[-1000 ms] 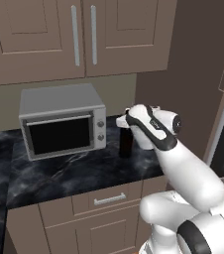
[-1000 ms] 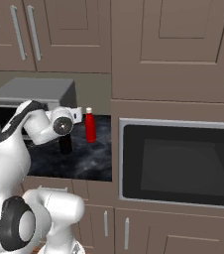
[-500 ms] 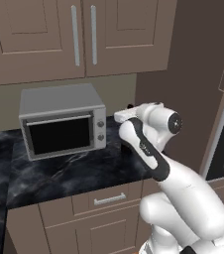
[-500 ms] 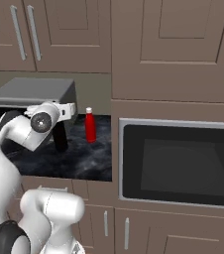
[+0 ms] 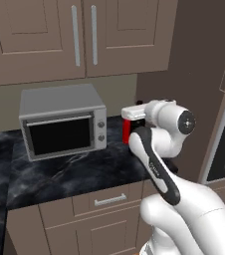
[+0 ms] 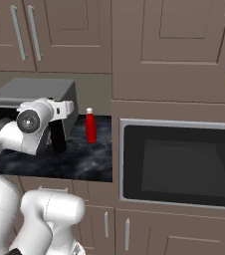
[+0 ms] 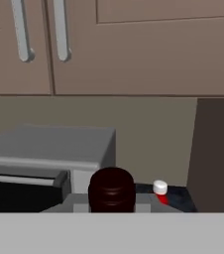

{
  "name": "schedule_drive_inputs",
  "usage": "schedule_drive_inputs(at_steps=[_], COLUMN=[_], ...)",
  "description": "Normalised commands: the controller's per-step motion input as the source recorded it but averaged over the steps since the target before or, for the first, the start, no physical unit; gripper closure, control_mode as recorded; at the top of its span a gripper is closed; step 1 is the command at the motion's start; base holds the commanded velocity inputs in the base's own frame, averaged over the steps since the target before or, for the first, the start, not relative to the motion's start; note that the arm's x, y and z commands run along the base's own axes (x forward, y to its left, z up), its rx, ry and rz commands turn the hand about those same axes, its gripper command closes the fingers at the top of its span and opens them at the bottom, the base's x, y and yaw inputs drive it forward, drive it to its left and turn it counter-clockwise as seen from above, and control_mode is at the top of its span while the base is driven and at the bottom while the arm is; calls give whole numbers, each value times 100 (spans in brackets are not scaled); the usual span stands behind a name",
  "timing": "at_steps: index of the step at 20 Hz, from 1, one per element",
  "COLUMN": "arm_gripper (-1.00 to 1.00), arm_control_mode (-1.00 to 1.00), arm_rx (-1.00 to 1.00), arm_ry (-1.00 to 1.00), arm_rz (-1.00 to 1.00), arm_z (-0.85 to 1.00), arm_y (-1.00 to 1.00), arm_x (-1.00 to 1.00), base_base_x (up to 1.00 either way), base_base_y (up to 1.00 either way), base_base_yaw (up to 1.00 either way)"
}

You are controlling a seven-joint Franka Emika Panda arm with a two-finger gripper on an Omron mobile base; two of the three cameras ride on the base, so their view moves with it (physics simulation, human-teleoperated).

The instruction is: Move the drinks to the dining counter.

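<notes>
The tall dark wine bottle (image 6: 58, 137) stands upright just right of the grey microwave. Its round dark cap (image 7: 111, 191) sits low in the centre of the hand view, tight between grey finger parts. My gripper (image 6: 59, 118) is level, pointing at the back wall, and looks shut on the bottle's neck. The slim red bottle (image 6: 90, 126) with a white cap (image 7: 159, 188) stands free a little to the right, near the tall cabinet; it peeks out behind my arm (image 5: 126, 130). The can, the clear bottle and the dining counter are out of view.
A grey microwave (image 5: 62, 124) sits on the black marble top (image 5: 69, 174) over brown drawers. A tall brown cabinet with a built-in oven (image 6: 179, 164) closes the counter on the right. Upper cabinets (image 5: 84, 35) hang overhead.
The arm has folded up higher and the hand has levelled out. The hand and the dark bottle shifted slightly toward the front of the counter. The red bottle has not moved.
</notes>
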Motion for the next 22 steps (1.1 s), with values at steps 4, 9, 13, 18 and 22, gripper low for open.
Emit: schedule_drive_inputs(at_steps=[4, 9, 13, 18, 22], arm_gripper=[100, 100, 100, 100, 100], arm_control_mode=[-100, -100, -100, -100, 100], arm_rx=[0, 0, 0, 0, 0], arm_ry=[1, 0, 0, 4, 1], arm_rz=[-5, -4, -3, 0, 0], arm_z=[29, 13, 16, 5, 0], arm_y=[-16, -8, 0, 0, 0], arm_x=[-51, -45, -36, -27, -5], base_base_x=[0, 0, 0, 0, -24], base_base_y=[0, 0, 0, 0, 0], base_base_yaw=[0, 0, 0, 0, 0])
